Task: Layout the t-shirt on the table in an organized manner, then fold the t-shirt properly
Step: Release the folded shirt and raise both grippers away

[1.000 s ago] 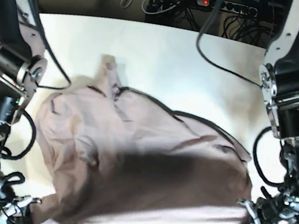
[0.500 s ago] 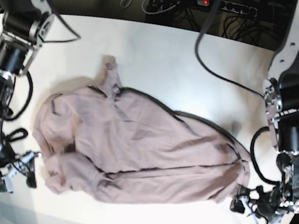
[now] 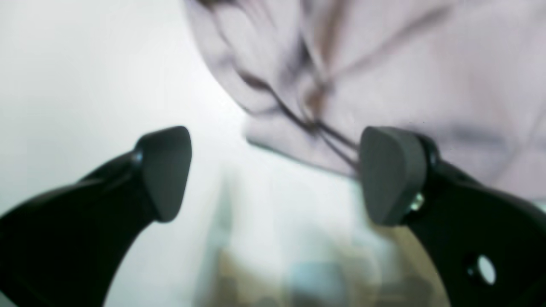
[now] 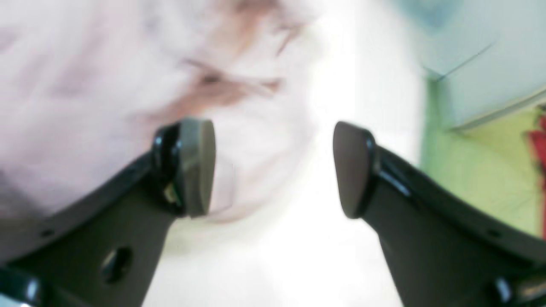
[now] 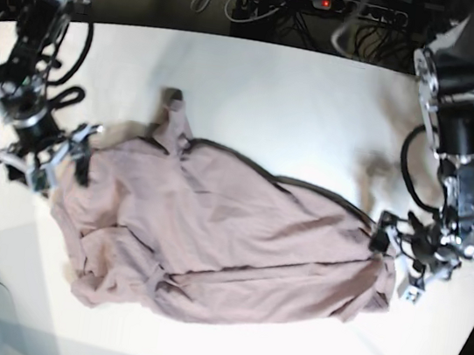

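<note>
The t-shirt (image 5: 219,241) lies crumpled across the middle of the table (image 5: 301,98), its bulk nearer the front edge than the back, with one narrow part reaching up toward the back edge and its ends stretching toward the table's two side edges. The left gripper (image 5: 395,257) sits at the shirt's end nearest the side edge on the base view's right; its jaws stand wide apart with nothing between them. In the left wrist view the two dark pads (image 3: 164,170) frame bare white table, and the wrinkled hem of the shirt (image 3: 384,76) lies just beyond them, partly hidden behind the right-hand pad. The right gripper (image 5: 56,161) is at the shirt's opposite end, near the other side edge, its jaws likewise spread and empty. In the right wrist view one pad (image 4: 196,166) overlaps the cloth (image 4: 106,85); whether it touches it is unclear.
</note>
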Available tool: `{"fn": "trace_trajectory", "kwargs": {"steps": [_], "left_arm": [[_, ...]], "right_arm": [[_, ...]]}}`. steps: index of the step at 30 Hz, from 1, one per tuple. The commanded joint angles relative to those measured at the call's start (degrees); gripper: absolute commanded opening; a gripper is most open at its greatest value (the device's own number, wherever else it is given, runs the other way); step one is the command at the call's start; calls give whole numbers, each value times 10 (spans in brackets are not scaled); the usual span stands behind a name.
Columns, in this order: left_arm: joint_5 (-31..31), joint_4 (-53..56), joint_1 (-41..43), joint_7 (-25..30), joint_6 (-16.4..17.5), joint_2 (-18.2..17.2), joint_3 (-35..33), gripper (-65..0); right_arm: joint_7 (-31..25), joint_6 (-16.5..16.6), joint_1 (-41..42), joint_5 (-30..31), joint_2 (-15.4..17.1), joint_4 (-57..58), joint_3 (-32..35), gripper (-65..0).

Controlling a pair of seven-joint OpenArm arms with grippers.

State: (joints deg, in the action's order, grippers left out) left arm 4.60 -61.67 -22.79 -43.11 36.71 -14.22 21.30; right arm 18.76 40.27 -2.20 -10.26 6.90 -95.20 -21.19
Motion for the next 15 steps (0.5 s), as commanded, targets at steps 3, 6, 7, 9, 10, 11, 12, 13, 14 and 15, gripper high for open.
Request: {"fn": "trace_trajectory", "kwargs": {"steps": [3,6,7,9,10,11,12,13,14,15], "left_arm": [[-6,-33,17,10,-2,8,4,-49],[-6,-36,32,10,-2,14,2,-50],[-6,-36,34,10,-2,15,2,-50],[-6,-33,39,10,-2,17,2,-50],[-6,-34,39,10,-2,22,2,-50],[-5,-36,39,10,-2,28,4,-50],[-5,-36,39,10,-2,32,4,-50],[-5,-36,39,10,-2,32,5,-50],[-5,-36,39,8,-2,33,5,-50],[-5,-36,39,6,-2,33,5,-50]], "right_arm": [[-11,-3,-29,4,-17,-10,0,-220],[-10,-3,-55,4,-48,-12,0,-220],[-10,-3,-65,4,-59,-21,0,-220],[-10,-3,-95,4,-84,-47,4,-220],[-10,-3,-105,4,-97,-59,8,-220],[-10,-3,-116,4,-108,-71,18,-220],[-10,-3,-125,4,-116,-83,28,-220],[-10,-3,-133,4,-121,-93,37,-220],[-10,-3,-140,4,-124,-99,46,-220],[-10,-3,-149,4,-129,-101,58,-220]]}}
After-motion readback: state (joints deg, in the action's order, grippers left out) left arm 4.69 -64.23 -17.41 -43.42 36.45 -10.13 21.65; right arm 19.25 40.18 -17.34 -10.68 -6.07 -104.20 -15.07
